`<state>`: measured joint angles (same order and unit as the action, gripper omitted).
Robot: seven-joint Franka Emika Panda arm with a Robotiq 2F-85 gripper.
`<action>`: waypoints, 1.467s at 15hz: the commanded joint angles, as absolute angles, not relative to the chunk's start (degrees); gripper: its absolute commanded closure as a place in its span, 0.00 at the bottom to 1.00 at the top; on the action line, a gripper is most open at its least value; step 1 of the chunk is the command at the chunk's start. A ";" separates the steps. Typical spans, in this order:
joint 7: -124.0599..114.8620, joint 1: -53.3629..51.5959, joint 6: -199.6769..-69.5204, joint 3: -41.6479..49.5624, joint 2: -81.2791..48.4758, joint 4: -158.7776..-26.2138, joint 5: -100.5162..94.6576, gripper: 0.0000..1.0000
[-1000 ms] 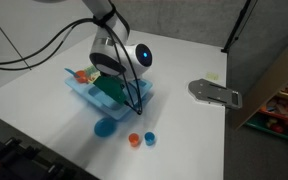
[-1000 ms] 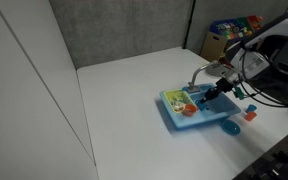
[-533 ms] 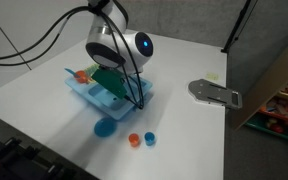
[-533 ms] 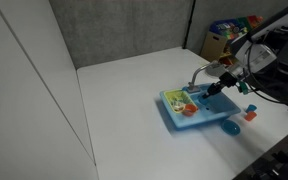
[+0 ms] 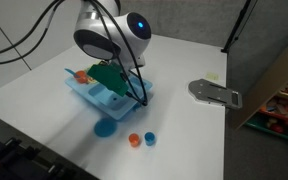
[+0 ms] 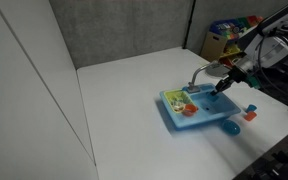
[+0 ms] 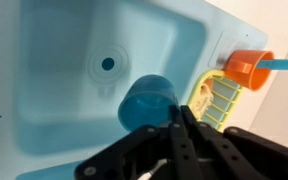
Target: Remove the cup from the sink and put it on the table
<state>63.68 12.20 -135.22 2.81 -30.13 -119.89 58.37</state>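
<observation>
Wrist view shows the tool (image 7: 177, 120) pinching the rim of the small blue cup (image 7: 144, 100), held over the basin of the sink (image 7: 54, 70) near the drain; an orange cup (image 7: 246, 68) sits beside the rack. In an exterior view the sink stands on the white tabletop (image 5: 184, 50), toward its near edge.

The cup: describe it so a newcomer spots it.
Start at the light-blue toy sink on the white table. In the wrist view the cup shows by the basin's round drain. It is small, deeper blue than the sink, unlike the orange cup nearby.
</observation>
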 commanded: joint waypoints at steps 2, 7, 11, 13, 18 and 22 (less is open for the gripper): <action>60.16 11.24 -140.33 4.67 -25.06 -124.33 54.66 0.97; 56.65 11.99 -145.38 5.90 -23.17 -125.88 50.31 0.97; 52.48 13.28 -148.12 6.88 -23.28 -125.71 46.07 0.97; 50.65 14.38 -149.33 7.08 -23.82 -125.28 44.32 0.97; 47.86 18.56 -150.73 7.06 -25.40 -123.64 42.01 0.97; 47.10 21.51 -152.90 6.81 -27.51 -121.99 41.65 0.97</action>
